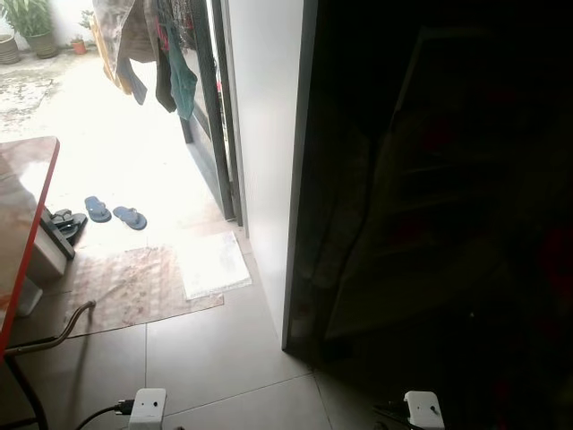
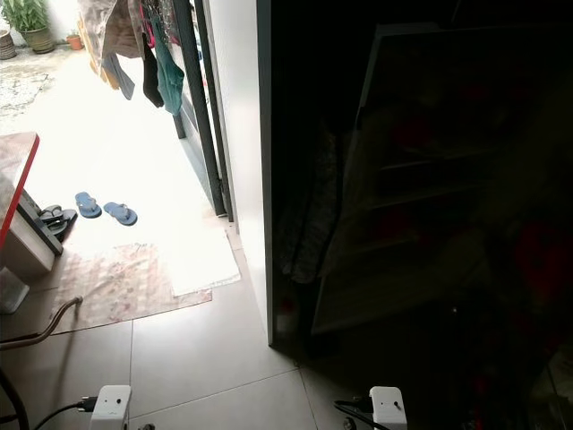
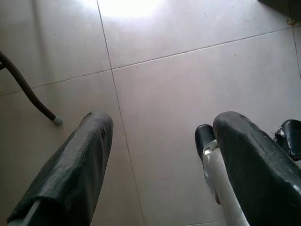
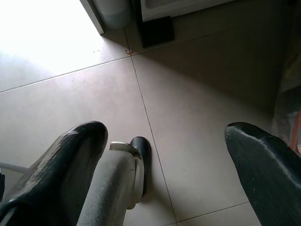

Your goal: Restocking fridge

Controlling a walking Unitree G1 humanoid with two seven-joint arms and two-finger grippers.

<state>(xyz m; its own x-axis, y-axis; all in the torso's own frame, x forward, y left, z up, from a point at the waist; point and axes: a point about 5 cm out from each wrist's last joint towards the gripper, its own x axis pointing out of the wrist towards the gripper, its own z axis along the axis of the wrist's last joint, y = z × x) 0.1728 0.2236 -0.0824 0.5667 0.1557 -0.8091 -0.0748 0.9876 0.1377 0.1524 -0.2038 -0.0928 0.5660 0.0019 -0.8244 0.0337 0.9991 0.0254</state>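
Left gripper: fingers spread apart, nothing between them, hanging over the tiled floor.
Right gripper: fingers wide apart, empty, hanging above the floor tiles.
Fridge: directly ahead on the robot's right, very dark; faint shelves can be made out, contents too dim to tell.
White wall: just left of the fridge.
Mat: on the floor by the bright doorway.
Blue slippers: beyond the mat, in sunlight.
Clothes: hanging outside the doorway.
Red-edged table: far left.
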